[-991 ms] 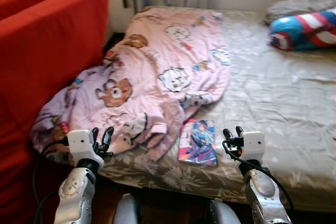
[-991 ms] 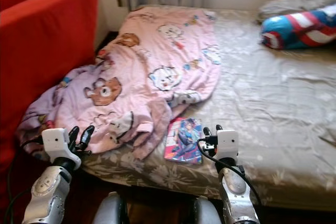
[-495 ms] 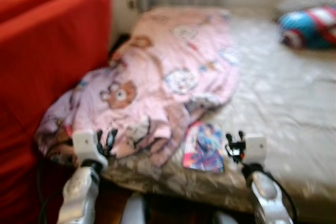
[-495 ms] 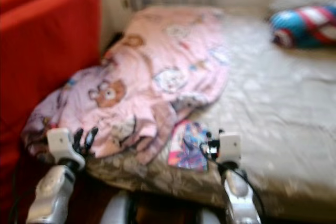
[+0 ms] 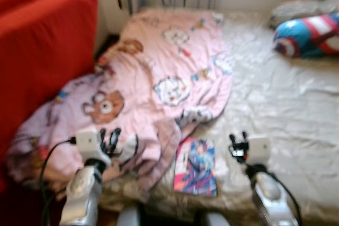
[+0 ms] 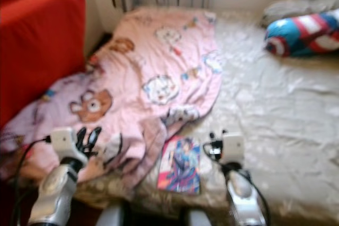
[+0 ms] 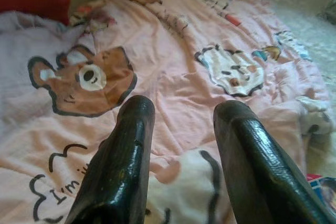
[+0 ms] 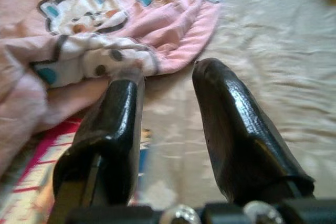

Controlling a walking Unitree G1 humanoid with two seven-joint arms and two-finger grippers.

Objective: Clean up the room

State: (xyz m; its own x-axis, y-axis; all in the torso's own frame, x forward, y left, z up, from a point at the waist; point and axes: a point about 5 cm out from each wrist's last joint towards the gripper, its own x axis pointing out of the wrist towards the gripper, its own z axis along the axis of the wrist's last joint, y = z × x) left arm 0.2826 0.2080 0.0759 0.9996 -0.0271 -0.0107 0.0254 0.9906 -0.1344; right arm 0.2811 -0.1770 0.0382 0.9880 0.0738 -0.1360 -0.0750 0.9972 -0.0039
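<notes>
Two grippers hung parted and empty over the bed's near edge.
My left gripper [image 5: 109, 137] hovered above one pink blanket [image 5: 159, 83]; my right gripper [image 5: 238, 142] sat beside one book [image 5: 196, 165], lying flat on the bed [image 5: 286, 104], long axis running away from me.

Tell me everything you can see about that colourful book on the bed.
The book is a thin, glossy-looking one whose cover shows a blue-haired drawn figure with pink and red edging. It lies flat and closed on the grey patterned bedsheet, near the bed's front edge. The rumpled pink blanket lies just beside its upper corner; whether they touch is too blurred to tell. It lies between the two end effectors, neither of which holds it.
</notes>
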